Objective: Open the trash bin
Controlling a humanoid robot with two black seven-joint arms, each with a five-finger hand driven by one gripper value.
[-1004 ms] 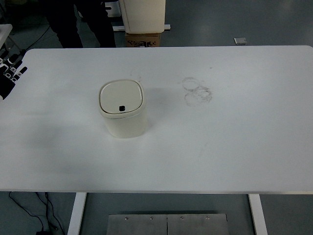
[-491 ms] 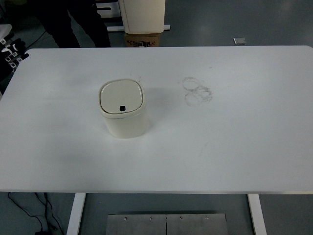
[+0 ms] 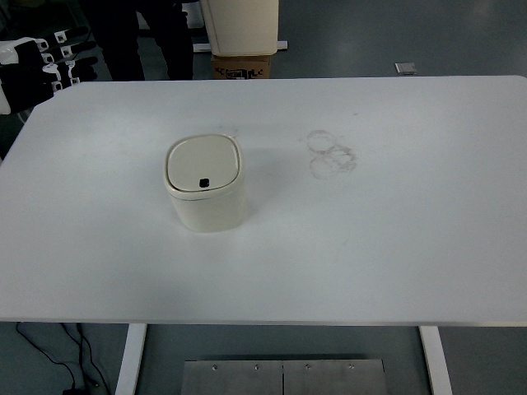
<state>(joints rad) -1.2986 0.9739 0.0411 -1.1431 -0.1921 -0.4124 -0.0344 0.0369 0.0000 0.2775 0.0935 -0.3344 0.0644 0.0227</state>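
A small cream trash bin [image 3: 206, 185] stands upright on the white table [image 3: 395, 247], left of the middle. Its lid is shut, with a small black button [image 3: 204, 182] near the lid's front edge. My left hand [image 3: 58, 59], black with white marks, hangs off the table's far left corner, well away from the bin. Its fingers [image 3: 72, 55] are stretched out and hold nothing. My right arm is out of view.
A person's dark legs [image 3: 140, 33] stand beyond the table's far edge at the top left. A cream cabinet [image 3: 240, 23] and a cardboard box [image 3: 240, 66] stand behind the table. Faint ring marks [image 3: 331, 153] stain the tabletop right of the bin.
My left hand has risen from the table's left edge towards the far left corner and moved a little to the right. The bin has not moved and its lid is still shut.
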